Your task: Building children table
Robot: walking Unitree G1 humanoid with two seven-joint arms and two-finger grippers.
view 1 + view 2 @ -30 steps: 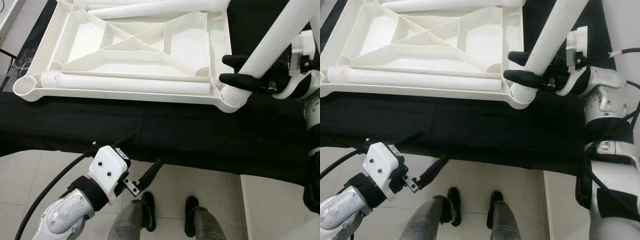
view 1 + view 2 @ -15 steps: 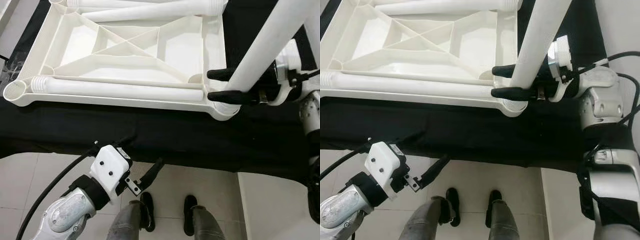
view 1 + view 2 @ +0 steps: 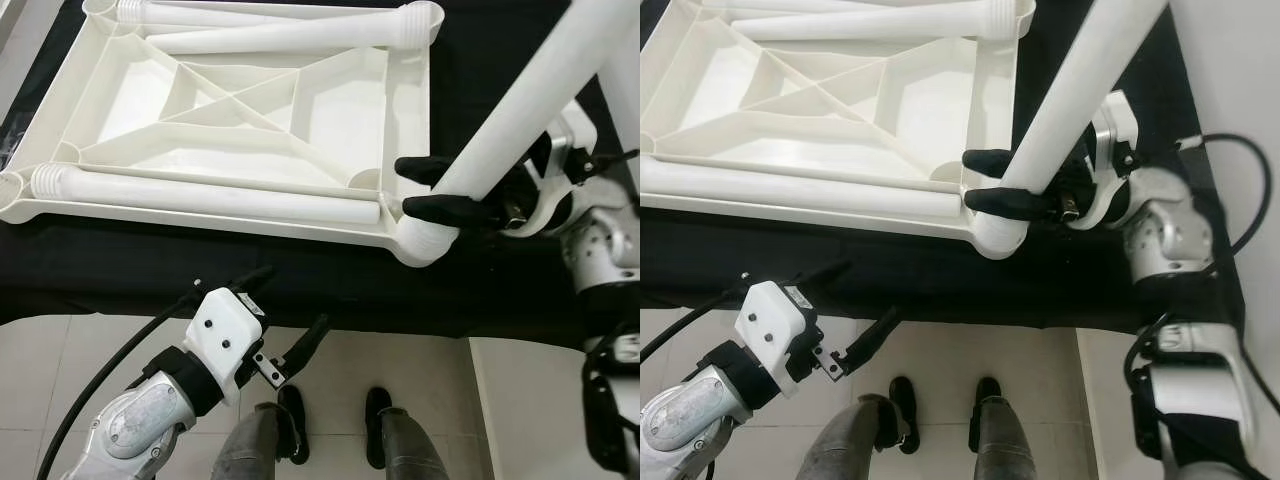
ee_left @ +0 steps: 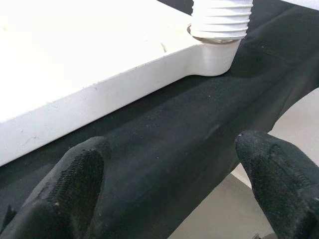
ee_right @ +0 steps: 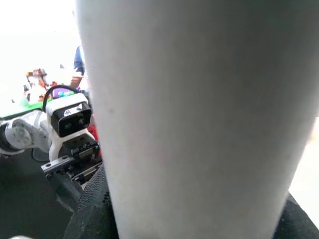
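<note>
Here the main risk is cross-threading or tipping. A white table leg (image 3: 520,120), held at a slant, has its ribbed lower end seated in the near right corner socket (image 3: 425,240) of an upturned white tabletop (image 3: 250,110). That corner sits near the front edge of the black cloth (image 3: 330,280) covering the work surface, and a sideways push from the slanted leg could slide the whole tabletop toward that edge or pop the leg out of the socket. If the leg is turned while tilted, its ridges may bind rather than seat squarely.

The right gripper (image 3: 432,190) reaches in from the robot's right, its two long black fingers (image 3: 445,208) clamped on either side of the leg just above the socket. In the right wrist view the leg's white shaft (image 5: 194,119) presses right against the camera.

The left gripper (image 3: 300,350) hangs low in front of the cloth's edge, above the tiled floor. Its fingers (image 4: 75,179) are spread wide apart and hold nothing; in its wrist view they frame the cloth and the tabletop's rim without touching either. How close its tips are to the cloth is hard to judge from the head views.

Three more legs lie loose inside the tabletop's underside: one leg (image 3: 210,195) along the near rim and two at the far rim.
</note>
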